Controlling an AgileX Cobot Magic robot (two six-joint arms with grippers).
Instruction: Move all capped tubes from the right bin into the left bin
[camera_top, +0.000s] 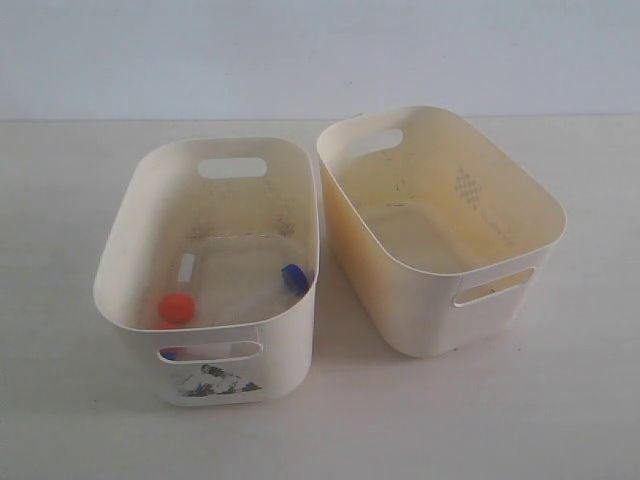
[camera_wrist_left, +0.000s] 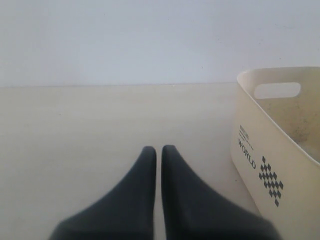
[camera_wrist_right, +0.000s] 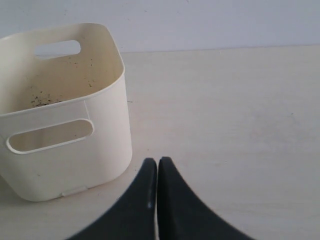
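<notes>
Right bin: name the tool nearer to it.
Right. The right tool, shut, sits just off the slotted end of the right bin. The left tool sits beside the printed wall of the left bin, with the right bin out of its view.

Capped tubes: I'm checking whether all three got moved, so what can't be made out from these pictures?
Third tube: exterior view shows an orange cap and a blue cap in the left bin; its near wall hides the rest, only a colour fleck shows through the handle slot.
Right bin floor: front strip hidden by its near wall.
Wrist views: bin floors mostly out of sight, no tubes visible.
</notes>
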